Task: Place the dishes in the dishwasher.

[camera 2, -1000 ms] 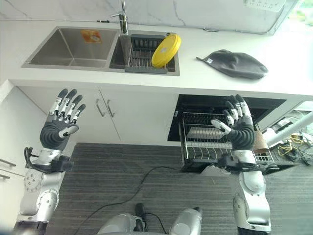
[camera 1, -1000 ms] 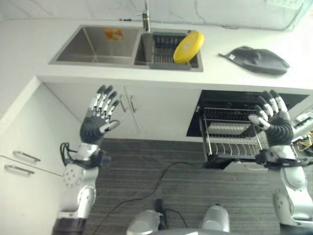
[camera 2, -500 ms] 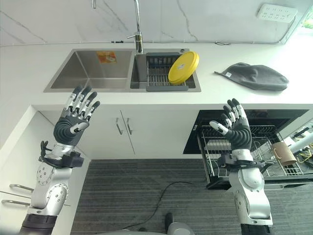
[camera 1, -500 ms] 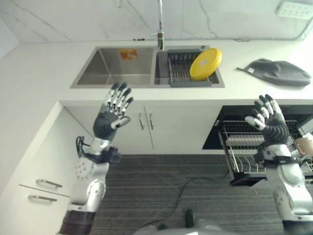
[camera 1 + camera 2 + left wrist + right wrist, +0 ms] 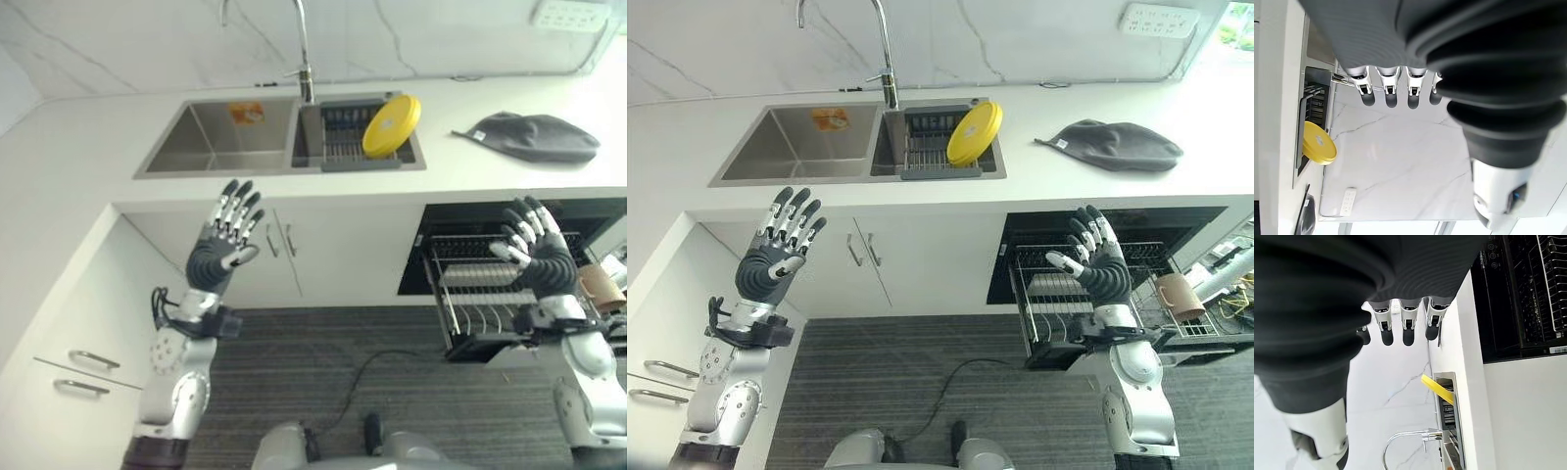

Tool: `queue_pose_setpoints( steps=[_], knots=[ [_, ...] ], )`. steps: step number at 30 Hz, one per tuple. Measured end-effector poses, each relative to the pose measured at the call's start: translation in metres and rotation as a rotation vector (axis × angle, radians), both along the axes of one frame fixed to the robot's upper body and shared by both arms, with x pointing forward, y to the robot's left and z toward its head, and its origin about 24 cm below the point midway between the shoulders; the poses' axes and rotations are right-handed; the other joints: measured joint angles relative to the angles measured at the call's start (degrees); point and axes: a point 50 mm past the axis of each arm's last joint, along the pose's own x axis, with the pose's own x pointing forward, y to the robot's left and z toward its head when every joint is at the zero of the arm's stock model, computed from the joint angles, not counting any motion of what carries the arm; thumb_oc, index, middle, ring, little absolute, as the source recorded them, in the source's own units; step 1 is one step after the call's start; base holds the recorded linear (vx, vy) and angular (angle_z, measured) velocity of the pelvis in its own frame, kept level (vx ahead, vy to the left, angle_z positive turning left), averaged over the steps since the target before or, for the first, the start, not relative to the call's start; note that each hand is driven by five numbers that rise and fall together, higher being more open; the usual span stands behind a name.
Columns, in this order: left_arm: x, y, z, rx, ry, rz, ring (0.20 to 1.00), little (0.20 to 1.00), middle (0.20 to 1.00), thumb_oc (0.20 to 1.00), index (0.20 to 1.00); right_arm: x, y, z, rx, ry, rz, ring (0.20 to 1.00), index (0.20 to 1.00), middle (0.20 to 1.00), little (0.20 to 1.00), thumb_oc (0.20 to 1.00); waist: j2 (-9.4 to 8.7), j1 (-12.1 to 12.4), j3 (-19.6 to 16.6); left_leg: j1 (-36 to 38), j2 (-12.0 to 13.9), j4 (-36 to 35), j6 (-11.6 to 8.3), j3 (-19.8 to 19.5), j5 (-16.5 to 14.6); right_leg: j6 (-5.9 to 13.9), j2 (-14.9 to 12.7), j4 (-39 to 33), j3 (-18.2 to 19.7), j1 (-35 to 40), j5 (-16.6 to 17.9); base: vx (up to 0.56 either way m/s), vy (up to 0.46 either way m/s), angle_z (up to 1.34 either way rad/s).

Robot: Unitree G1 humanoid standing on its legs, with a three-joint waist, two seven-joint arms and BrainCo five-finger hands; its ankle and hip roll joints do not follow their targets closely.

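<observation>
Both raised hands, left hand (image 5: 220, 257) and right hand (image 5: 542, 262), spread well short of yellow plate (image 5: 391, 126).

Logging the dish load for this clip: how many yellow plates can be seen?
1. The yellow plate leans on edge in the drying rack in the sink's right basin. The pulled-out dishwasher rack may hold other dishes, too unclear to tell.

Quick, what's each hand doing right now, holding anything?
Left hand: open, fingers spread, holding nothing, raised in front of the cabinet.
Right hand: open, fingers spread, holding nothing, raised in front of the dishwasher rack.
</observation>
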Motion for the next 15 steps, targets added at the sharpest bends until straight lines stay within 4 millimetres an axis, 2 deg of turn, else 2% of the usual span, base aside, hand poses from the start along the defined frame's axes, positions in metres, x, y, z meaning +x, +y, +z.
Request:
queue_pose_setpoints(
  steps=[1,2,3,4,5,6,7,8,9,10,11,12,13,14,15],
  knots=[
    [0.000,0.001,-0.003,0.000,0.013,0.006,1.000,1.000,1.000,1.000,1.000,0.001,-0.002,-0.003,-0.005,0.017,0.000,1.000,1.000,1.000,1.000,1.000,0.38,0.17,0.31,0.80,0.80,-8.21,-1.94,-1.18,2.68,1.08,-0.03,-1.71,0.55,1.24,0.71,0.52,0.271,0.03],
    [0.001,0.003,-0.005,0.000,0.022,0.013,1.000,1.000,1.000,1.000,1.000,0.001,-0.005,-0.004,-0.026,0.028,0.008,1.000,1.000,1.000,1.000,1.000,1.77,0.84,0.89,0.94,1.11,-12.98,-3.28,-3.37,3.78,1.40,0.02,-2.88,1.43,2.07,0.82,0.44,0.214,-0.09],
    [0.002,0.004,-0.008,-0.003,0.037,0.021,1.000,1.000,1.000,1.000,1.000,0.001,-0.007,-0.002,-0.049,0.030,0.016,1.000,1.000,1.000,1.000,1.000,2.54,1.66,2.41,0.52,1.52,-13.02,-3.63,-5.02,4.17,1.52,0.02,-3.54,3.04,3.29,0.74,0.41,0.224,-0.18],
    [0.002,0.004,-0.008,-0.003,0.037,0.021,1.000,1.000,1.000,1.000,1.000,0.001,-0.007,-0.002,-0.049,0.030,0.016,1.000,1.000,1.000,1.000,1.000,2.54,1.66,2.41,0.52,1.52,-13.02,-3.63,-5.02,4.17,1.52,0.02,-3.54,3.04,3.29,0.74,0.27,0.177,-0.45],
    [-0.002,0.007,-0.015,-0.009,0.064,0.033,1.000,1.000,1.000,1.000,1.000,-0.002,-0.011,-0.001,-0.075,0.041,0.023,1.000,1.000,1.000,1.000,1.000,3.72,2.88,3.44,0.68,1.25,-9.51,-3.61,-2.92,6.02,2.95,-2.09,-4.64,5.84,5.04,-0.37,0.34,0.264,-0.57],
    [-0.003,0.008,-0.013,-0.012,0.056,0.039,1.000,1.000,1.000,1.000,1.000,-0.002,-0.011,0.001,-0.086,0.037,0.030,1.000,1.000,1.000,1.000,1.000,3.41,3.67,3.69,0.48,0.55,-7.39,-3.54,-1.60,5.95,3.94,-3.23,-4.77,6.67,5.56,-1.11,0.27,0.219,-0.80],
    [-0.003,0.011,-0.010,-0.007,0.041,0.048,1.000,1.000,1.000,1.000,1.000,-0.003,-0.010,0.005,-0.094,0.021,0.042,1.000,1.000,1.000,1.000,1.000,3.06,4.00,4.23,0.88,0.21,-5.73,-2.50,0.50,6.62,5.37,-4.16,-3.28,5.70,6.71,-2.35,0.36,0.291,-0.49],
    [-0.002,0.018,-0.004,0.055,0.035,0.045,1.000,1.000,1.000,1.000,1.000,-0.006,-0.011,0.003,-0.080,0.019,0.039,1.000,1.000,1.000,1.000,1.000,0.87,3.79,4.70,1.51,-0.96,-3.25,-0.73,3.47,7.26,4.83,-5.66,1.08,4.51,7.42,-4.84,0.33,0.259,-0.30],
    [-0.002,0.019,-0.003,0.070,0.035,0.044,1.000,1.000,1.000,1.000,1.000,-0.007,-0.011,0.003,-0.076,0.018,0.036,1.000,1.000,1.000,1.000,1.000,-1.30,3.49,4.44,2.49,-2.35,-2.33,0.47,4.69,7.48,4.95,-7.24,2.14,4.61,7.56,-6.24,0.41,0.317,-0.12],
    [-0.001,0.019,-0.001,0.074,0.027,0.042,1.000,1.000,1.000,1.000,1.000,-0.008,-0.010,0.005,-0.064,0.002,0.034,1.000,1.000,1.000,1.000,1.000,-1.95,3.59,4.43,2.02,-3.18,0.08,1.38,5.22,6.79,6.00,-8.97,1.90,4.49,8.36,-7.93,0.36,0.260,-0.15],
    [0.001,0.018,0.001,0.069,0.016,0.037,1.000,1.000,1.000,1.000,1.000,-0.009,-0.008,0.006,-0.061,-0.008,0.040,1.000,1.000,1.000,1.000,1.000,-1.90,3.75,4.30,1.84,-4.09,1.49,4.29,5.60,4.79,6.52,-9.96,1.03,4.18,9.25,-8.89,0.25,0.180,-0.15],
    [0.002,0.016,0.004,0.064,0.002,0.032,1.000,1.000,1.000,1.000,1.000,-0.009,-0.005,0.009,-0.062,-0.020,0.049,1.000,1.000,1.000,1.000,1.000,-1.81,3.79,4.26,1.87,-4.94,1.70,5.44,5.73,4.04,6.51,-10.62,1.35,4.19,9.81,-9.12,0.28,0.205,-0.01],
    [0.004,0.014,0.008,0.065,-0.018,0.024,1.000,1.000,1.000,1.000,1.000,-0.009,-0.001,0.009,-0.058,-0.026,0.066,1.000,1.000,1.000,1.000,1.000,-2.28,3.70,3.97,1.99,-6.36,1.62,6.60,6.00,3.62,8.63,-11.05,2.89,2.96,9.63,-6.25,0.23,0.179,-0.06],
    [0.003,0.014,0.008,0.072,-0.014,0.025,1.000,1.000,1.000,1.000,1.000,-0.008,0.000,0.010,-0.053,-0.031,0.064,1.000,1.000,1.000,1.000,1.000,-1.95,4.60,3.86,2.30,-6.52,1.56,7.61,6.23,3.60,10.98,-11.25,2.88,1.48,9.57,-4.67,0.26,0.211,0.01],
    [0.002,0.013,0.008,0.073,-0.013,0.022,1.000,1.000,1.000,1.000,1.000,-0.008,0.000,0.010,-0.050,-0.032,0.062,1.000,1.000,1.000,1.000,1.000,-1.79,4.81,3.66,2.71,-6.68,0.87,7.81,6.09,3.52,11.13,-11.24,2.97,1.07,9.67,-3.92,0.14,0.123,-0.03]
  ],
)
